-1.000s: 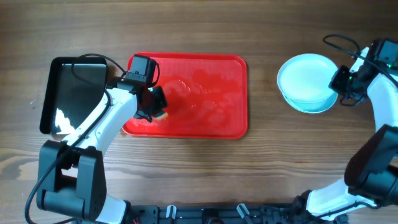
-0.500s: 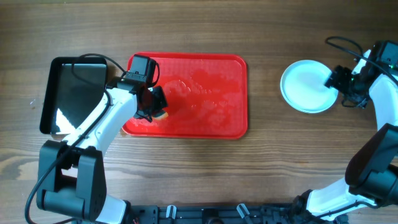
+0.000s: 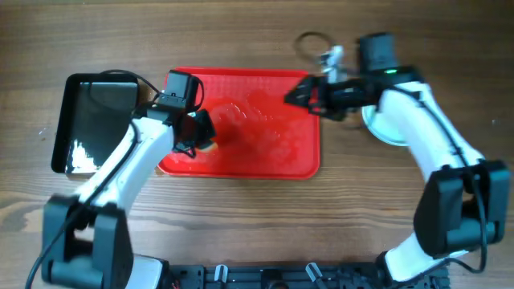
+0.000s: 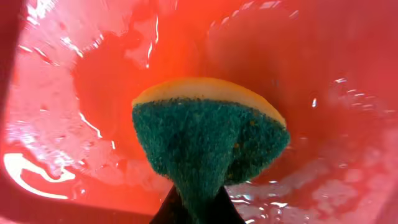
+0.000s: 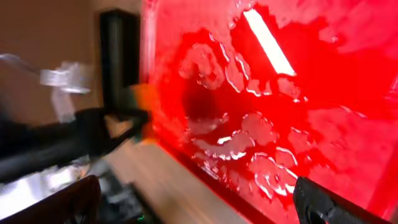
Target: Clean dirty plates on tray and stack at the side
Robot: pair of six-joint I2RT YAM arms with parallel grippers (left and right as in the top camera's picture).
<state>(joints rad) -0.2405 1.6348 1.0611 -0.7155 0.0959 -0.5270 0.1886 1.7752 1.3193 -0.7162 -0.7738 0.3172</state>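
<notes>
Above the far-right corner of the tray (image 3: 265, 156) my right gripper (image 3: 293, 95) hangs spread and empty, plates (image 3: 376, 127) just right of it; left gripper (image 3: 201, 136) pinches the sponge (image 4: 208, 143).

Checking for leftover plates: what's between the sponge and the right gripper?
Between sponge and right gripper lies only bare wet tray, nothing on it, seen overhead.

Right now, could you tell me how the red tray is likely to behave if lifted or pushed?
The tray looks wet, with droplets glinting across it, so it is probably slippery. Wide, flat and thin, it may flex or tilt if lifted by one edge. Pushed, it would likely slide on the table rather than tip.
</notes>
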